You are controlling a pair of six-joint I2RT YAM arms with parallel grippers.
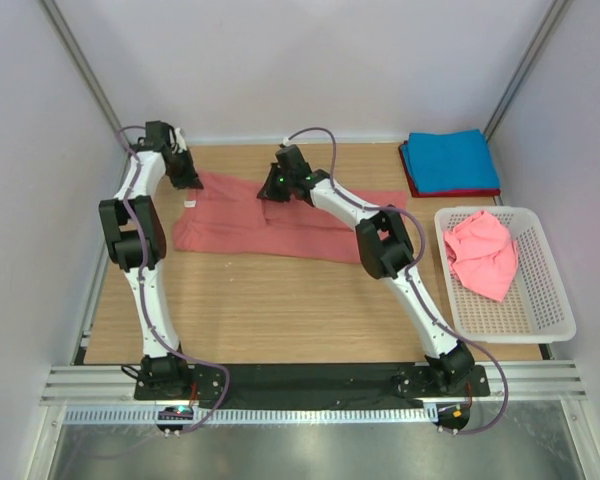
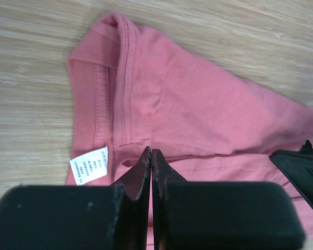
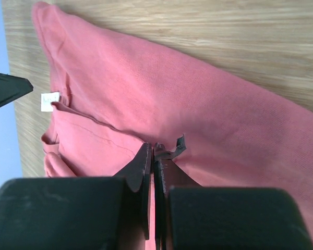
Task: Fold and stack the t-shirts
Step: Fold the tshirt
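A salmon-pink cotton t-shirt [image 1: 280,232] lies spread on the far half of the light wooden table [image 1: 280,315], the left gripper [image 1: 188,181] at its left end, the right gripper [image 1: 271,188] on its far edge. A folded blue t-shirt stack [image 1: 448,160] sits far right; before it, a white plastic basket [image 1: 558,305] holds a crumpled pink t-shirt [image 1: 482,255].

Table [image 1: 280,320]: wood-grain top, matt and smooth.
Pink shirt [image 1: 280,230] by the far edge: fine knit cloth, matt, softly creased. Hem is plain, seams double-stitched.
Label [image 2: 88,165] at the hem: white and printed; cannot tell whether woven or paper.
Left gripper [image 2: 152,155] and right gripper [image 3: 152,151]: black, matt, plastic look, toothed inner faces.
Basket [image 1: 555,320] at the right edge: white plastic, perforated.
Blue stack [image 1: 448,160] in the far right corner: matt cloth.
Rail [image 1: 310,380] along the near edge: ribbed bare metal with a dull sheen.
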